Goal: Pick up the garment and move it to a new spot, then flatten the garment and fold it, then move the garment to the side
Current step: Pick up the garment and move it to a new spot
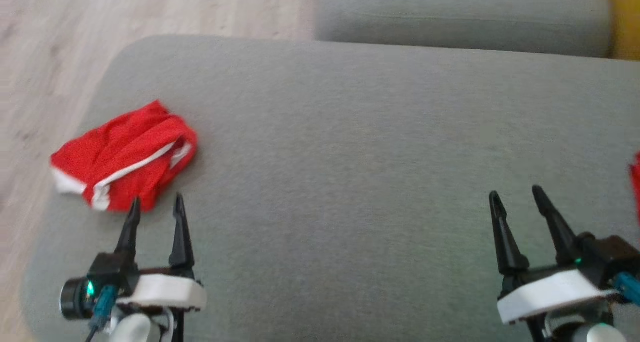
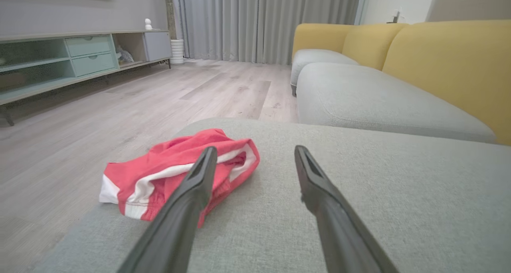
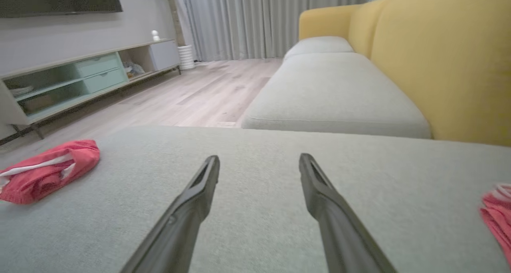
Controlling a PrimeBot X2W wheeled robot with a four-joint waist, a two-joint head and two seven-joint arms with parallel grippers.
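You have the red garment (image 1: 125,157) lying bunched on the grey cushion (image 1: 350,132), close to its left edge and near the rounded corner, with its white trim facing the floor (image 1: 45,42) side. Your left gripper (image 1: 156,200) sits just on the near side of it, jaws spread and holding nothing. In the left wrist view the left gripper (image 2: 255,149) shows one finger crossing in front of the garment (image 2: 167,165) and the other over bare cushion (image 2: 359,177); you cannot tell whether that fingertip touches the cloth. Your right gripper (image 1: 515,193) is well apart to the right, above bare fabric, jaws likewise spread and empty. From the right wrist view, the right gripper (image 3: 259,158) points across the cushion (image 3: 259,209), with the garment (image 3: 48,169) far off at the left. A second red cloth (image 3: 495,213) peeks in at the right edge. Beyond the cushion lies a grey sofa seat (image 3: 335,93) with a yellow backrest (image 3: 439,65).
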